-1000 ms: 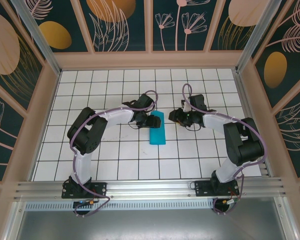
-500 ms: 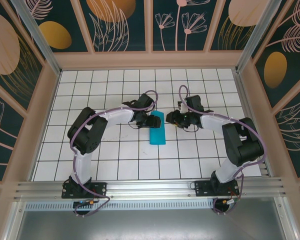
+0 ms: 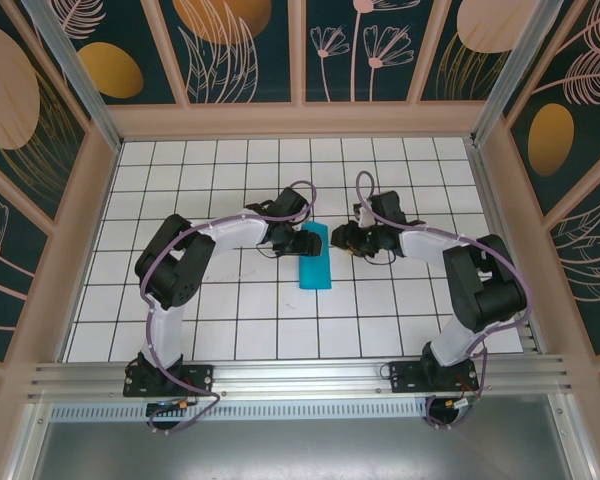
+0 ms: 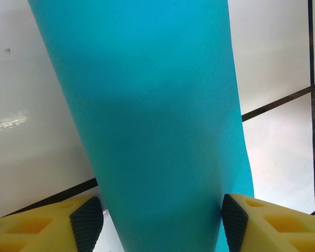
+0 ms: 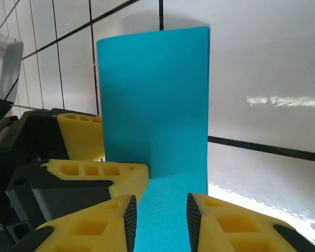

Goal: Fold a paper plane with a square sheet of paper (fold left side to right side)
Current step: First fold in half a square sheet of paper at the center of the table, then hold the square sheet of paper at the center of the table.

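Counting one folded teal sheet (image 3: 315, 257) flat on grid table (image 3: 230, 300), two grippers flanking: left gripper (image 4: 160, 223) jaws wide, straddling sheet; right gripper (image 5: 161, 220) jaws narrowly parted over its edge, nothing pinched.

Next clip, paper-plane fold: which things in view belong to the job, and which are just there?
Belongs to the job:
- square sheet of paper, teal, lying as a narrow rectangle
- left claw, at the paper's left edge
- right claw, at its right edge

Just there:
- gridded table
- patterned wall panels
- aluminium rail at the near edge
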`<state>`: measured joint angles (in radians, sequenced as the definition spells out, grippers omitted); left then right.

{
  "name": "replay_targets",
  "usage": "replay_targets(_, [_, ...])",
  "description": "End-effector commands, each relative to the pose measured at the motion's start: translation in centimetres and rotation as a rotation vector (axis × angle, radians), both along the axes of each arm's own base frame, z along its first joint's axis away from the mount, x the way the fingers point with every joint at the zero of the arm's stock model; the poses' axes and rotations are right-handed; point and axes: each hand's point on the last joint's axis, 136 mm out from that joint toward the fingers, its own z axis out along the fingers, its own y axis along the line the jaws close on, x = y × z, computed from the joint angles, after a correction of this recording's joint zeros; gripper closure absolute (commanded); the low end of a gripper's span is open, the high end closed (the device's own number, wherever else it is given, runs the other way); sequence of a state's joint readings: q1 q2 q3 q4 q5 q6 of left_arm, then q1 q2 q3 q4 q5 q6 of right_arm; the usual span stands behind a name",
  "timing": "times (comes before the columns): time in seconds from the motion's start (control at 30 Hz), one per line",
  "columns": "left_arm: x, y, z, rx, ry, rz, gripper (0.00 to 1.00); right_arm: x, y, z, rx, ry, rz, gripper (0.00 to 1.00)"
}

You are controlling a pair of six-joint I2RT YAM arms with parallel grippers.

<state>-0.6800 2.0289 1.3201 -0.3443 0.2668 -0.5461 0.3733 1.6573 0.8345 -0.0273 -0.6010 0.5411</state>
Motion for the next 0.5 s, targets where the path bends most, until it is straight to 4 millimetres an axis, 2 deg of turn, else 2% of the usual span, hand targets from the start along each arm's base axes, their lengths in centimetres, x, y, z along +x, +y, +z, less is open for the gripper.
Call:
replay_targets(0.0, [-3.3,0.3,-6.0,0.069,0.109,-0.042,0.33,-1.1,0.8,-1.2,0.014,0.058,0.023,0.72])
replay_targets(0.13, [-3.2,0.3,-6.0,0.069,0.109,-0.042,0.33,-1.1,1.7,-1.6,0.013,0.066,0.039,0.8])
replay_targets(0.47, [-3.3,0.2,-6.0,0.066,0.109,-0.044,0.33,-1.1,2.7,-2.7,-0.004,0.092,0.06,0.84])
